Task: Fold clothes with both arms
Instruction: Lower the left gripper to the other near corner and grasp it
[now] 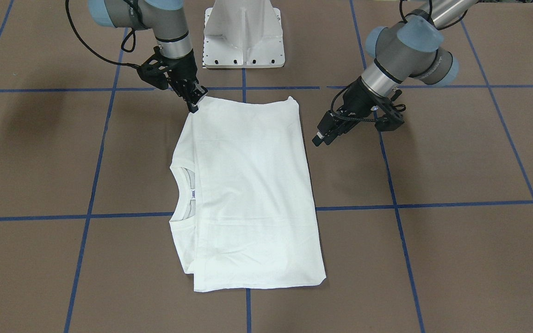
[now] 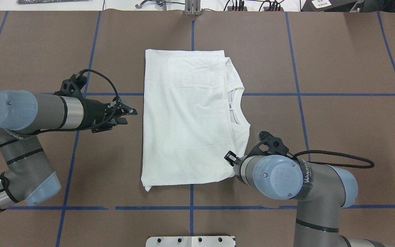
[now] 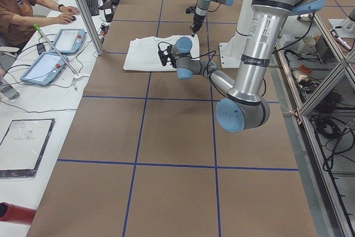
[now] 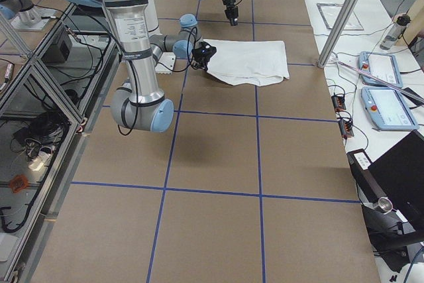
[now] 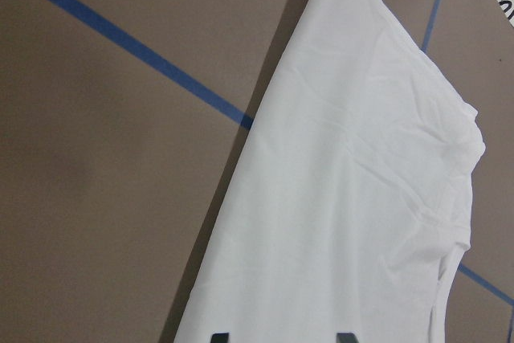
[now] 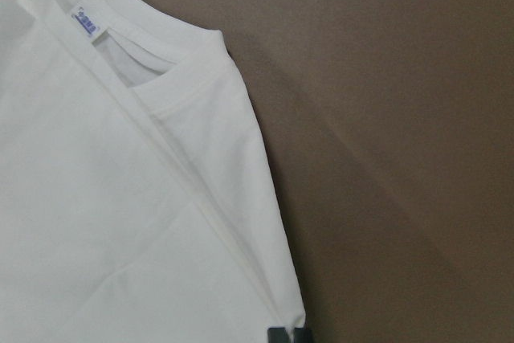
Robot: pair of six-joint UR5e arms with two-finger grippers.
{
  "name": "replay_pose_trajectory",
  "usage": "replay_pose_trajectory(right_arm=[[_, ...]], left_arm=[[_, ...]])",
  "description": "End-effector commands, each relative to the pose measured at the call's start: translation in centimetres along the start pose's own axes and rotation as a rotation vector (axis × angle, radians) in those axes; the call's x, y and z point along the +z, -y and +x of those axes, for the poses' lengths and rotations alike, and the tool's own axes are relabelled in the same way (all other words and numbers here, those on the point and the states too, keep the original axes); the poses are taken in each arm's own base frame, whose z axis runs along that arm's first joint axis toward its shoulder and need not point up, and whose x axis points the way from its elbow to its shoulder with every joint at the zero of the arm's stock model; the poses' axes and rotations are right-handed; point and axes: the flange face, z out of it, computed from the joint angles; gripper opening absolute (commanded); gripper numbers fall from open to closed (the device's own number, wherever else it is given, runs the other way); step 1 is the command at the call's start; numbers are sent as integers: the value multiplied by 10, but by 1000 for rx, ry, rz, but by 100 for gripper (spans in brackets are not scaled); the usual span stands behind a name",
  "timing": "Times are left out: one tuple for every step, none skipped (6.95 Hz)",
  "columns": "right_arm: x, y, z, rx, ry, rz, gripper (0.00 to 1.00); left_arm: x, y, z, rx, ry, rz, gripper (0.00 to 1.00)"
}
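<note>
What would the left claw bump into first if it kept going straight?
Probably the white shirt: the left claw aims at its side edge, with only bare table between. Height is hard to judge.

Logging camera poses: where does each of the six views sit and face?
Front-facing: across the brown table, facing the robot; left arm on view's right, right arm left, white pedestal base top.
Overhead: behind the robot, looking forward and down; both arms.
Exterior left: table's end; left arm near.
Exterior right: opposite end; right arm near.
Left wrist: above white folded T-shirt; open left gripper tips.
Right wrist: right gripper pinching its corner.
Shared: front-facing and overhead both show the whole shirt.
</note>
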Motion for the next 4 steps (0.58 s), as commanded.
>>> replay_pose_trajectory(right_arm=[[-2,-1,4,-2,0,-5,0],[-4,-2,4,-5,1,-7,0],[-5,-2,4,-3,2,-8,0],[-5,-3,4,-4,2,-9,0]], left_arm=[[21,-35,-11,-42,70,15,54],[32,-51,-19,-61,108,25,54],[41,-68,-25,-78,123,35,54],[44,-88,-26,-95,127,10,58]])
